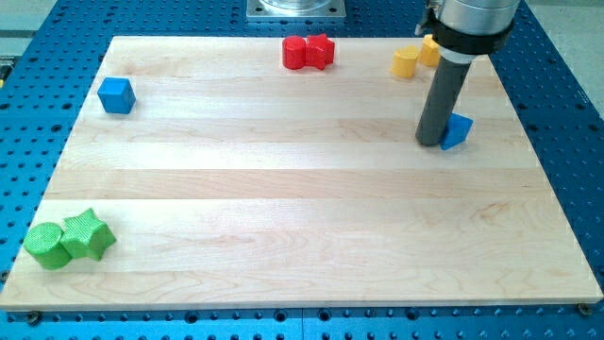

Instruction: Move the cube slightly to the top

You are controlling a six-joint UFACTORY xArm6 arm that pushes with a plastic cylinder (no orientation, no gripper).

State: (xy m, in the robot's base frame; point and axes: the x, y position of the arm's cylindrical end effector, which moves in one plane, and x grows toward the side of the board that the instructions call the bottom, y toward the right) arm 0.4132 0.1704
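While near left edge, blue cube point(116, 95), top room open

**Rod and Collar of the Arm**

A straight, dark grey cylindrical rod is seen, smooth and matt, without markings or screws. Its lower end, my tip point(432, 144), is cut flat. Above the rod, a wider round housing in light silver-grey is shown, edged below by a black collar. The housing is cut off by the view's top. No cables can be made out.
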